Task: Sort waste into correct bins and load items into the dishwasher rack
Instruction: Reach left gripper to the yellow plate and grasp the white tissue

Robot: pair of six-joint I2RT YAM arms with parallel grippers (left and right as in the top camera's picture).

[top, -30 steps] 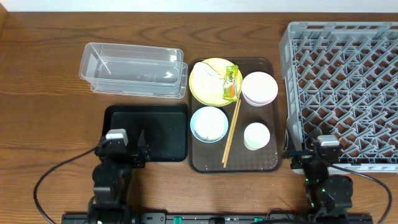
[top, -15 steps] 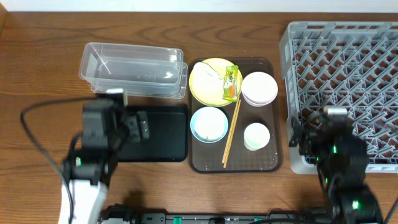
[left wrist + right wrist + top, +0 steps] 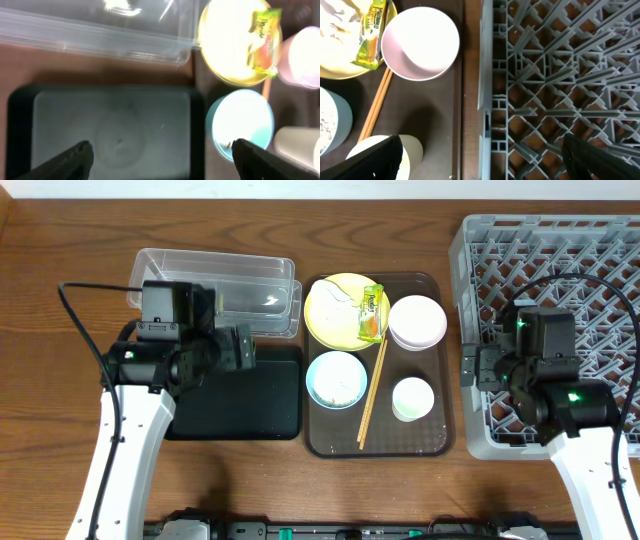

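Approach stage: nothing sorted or loaded yet.
The left fingers (image 3: 70, 159) and right fingers (image 3: 370, 161) gape empty either side of the flat brown serving tray (image 3: 400, 442); the next move is probably to pinch the thin green-and-orange snack wrapper (image 3: 371, 312) lying within it.

Dark wooden table (image 3: 60, 300), pale wall

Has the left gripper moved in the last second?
Yes. The left gripper moved from the black tray's near-left corner to its far edge, beside the clear tub.

yellow plate (image 3: 325, 322) holds the wrapper (image 3: 371, 312) and crumpled tissue (image 3: 340, 302), pink bowl (image 3: 417, 322) just right of it; blue bowl (image 3: 336, 379) and white cup (image 3: 412, 398) nearer me, chopsticks (image 3: 372, 392) between. clear tub (image 3: 215, 292) and black tray (image 3: 265, 395) at my left, grey rack (image 3: 560, 250) right.
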